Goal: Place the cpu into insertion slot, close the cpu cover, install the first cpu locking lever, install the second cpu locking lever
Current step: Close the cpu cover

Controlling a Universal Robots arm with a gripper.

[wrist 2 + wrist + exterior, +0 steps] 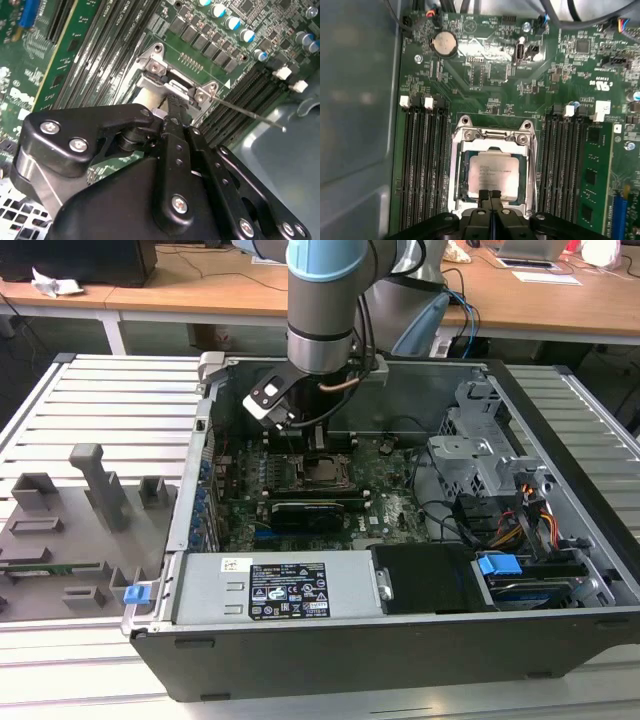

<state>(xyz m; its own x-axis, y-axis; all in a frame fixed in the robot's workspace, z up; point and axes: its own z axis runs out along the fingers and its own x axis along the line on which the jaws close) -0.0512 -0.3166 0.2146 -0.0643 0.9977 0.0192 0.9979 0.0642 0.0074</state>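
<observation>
- The gripper (490, 194) has its two fingers pressed together, with only a thin seam between them and nothing visible in the pinch.
- In the first wrist view the fingertips (483, 195) sit at the edge of the insertion slot (465, 170), over the rim of the cpu (492, 175).
- The cpu lies flat inside the insertion slot, its dull metal top facing up.
- The cpu cover (456, 172) lies down around the insertion slot, and the cpu shows through its window.
- In the second wrist view a thin locking lever (250, 114) sticks out from the corner of the insertion slot's metal frame, raised off the board.
- Banks of memory slots (422, 165) run along both flanks of the insertion slot.
- A coin battery (444, 43) sits on the green motherboard (490, 85), well apart from the insertion slot.
- In the exterior view the arm (320, 300) reaches down into the open computer case (330, 650), directly above the insertion slot.
- A grey fixture tray (70, 530) lies outside the case, far from the insertion slot, on the exterior view's left.
</observation>
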